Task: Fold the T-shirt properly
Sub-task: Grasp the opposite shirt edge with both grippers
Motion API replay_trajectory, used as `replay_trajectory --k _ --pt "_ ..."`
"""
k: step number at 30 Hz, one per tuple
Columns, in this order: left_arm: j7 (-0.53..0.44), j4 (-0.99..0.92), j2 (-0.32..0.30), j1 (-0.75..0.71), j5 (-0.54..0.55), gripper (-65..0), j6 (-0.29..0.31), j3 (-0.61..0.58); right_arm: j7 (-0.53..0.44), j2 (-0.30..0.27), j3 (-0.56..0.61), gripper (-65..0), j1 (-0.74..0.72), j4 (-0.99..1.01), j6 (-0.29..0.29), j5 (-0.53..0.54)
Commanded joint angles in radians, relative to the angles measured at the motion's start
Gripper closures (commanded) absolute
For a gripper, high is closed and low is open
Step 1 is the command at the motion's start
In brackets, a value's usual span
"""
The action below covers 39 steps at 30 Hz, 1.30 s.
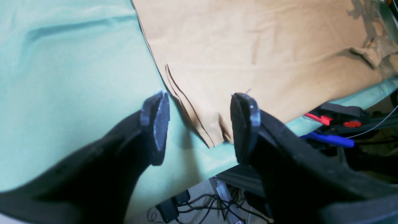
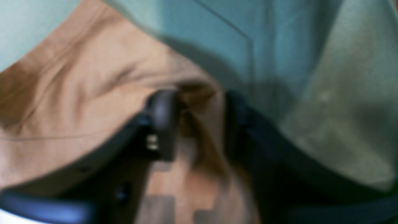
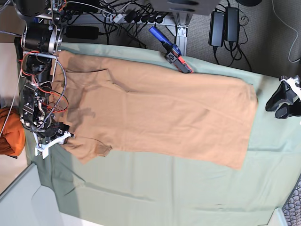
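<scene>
The tan T-shirt [image 3: 164, 113] lies spread flat on the pale green sheet [image 3: 164, 188], neck end to the left in the base view. My right gripper [image 3: 63, 136] is down on the near sleeve. In the blurred right wrist view a ridge of T-shirt [image 2: 77, 93] cloth stands bunched between the fingers of my right gripper [image 2: 200, 124], which are partly apart. My left gripper [image 3: 282, 103] hovers off the hem at the right. In its wrist view my left gripper [image 1: 200, 124] is open, and the hem corner of the T-shirt [image 1: 248, 46] lies below the gap, untouched.
A red and blue clamp [image 3: 171, 52] sits at the table's far edge, and the clamp [image 1: 332, 119] also shows beside my left gripper. An orange cloth bundle [image 3: 11, 132] lies off the table at the left. Cables and power adapters [image 3: 218, 23] lie beyond the far edge.
</scene>
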<state>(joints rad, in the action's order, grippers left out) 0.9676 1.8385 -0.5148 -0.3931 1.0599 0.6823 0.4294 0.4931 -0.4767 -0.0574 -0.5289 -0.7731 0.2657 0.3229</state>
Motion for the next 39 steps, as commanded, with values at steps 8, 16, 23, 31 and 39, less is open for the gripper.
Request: replay_trajectory --k 8,16,23,31,39 --pt "-0.135 -0.038 -0.014 0.127 -0.11 -35.2 0.016 -0.015 -0.06 -0.019 -0.004 0.0 0.026 -0.016 0.079 0.006" --pt "-0.222 -0.399 0.0 0.45 -0.232 -35.2 0.016 -0.246 -0.06 -0.019 -0.004 0.0 0.039 -0.016 0.079 0.006" --pt "-0.367 -0.819 0.078 0.706 -0.365 -35.2 0.016 -0.381 -0.059 -0.019 -0.004 0.0 0.039 -0.016 0.079 0.01" --pt "-0.439 -1.073 0.164 0.812 -0.423 -35.2 0.016 -0.396 -0.059 -0.019 -0.004 0.0 0.04 -0.016 0.079 0.01" --pt "-0.345 -1.072 0.2 0.811 -0.385 -35.2 0.016 -0.396 -0.06 -0.019 -0.004 0.0 0.039 -0.016 0.079 0.025"
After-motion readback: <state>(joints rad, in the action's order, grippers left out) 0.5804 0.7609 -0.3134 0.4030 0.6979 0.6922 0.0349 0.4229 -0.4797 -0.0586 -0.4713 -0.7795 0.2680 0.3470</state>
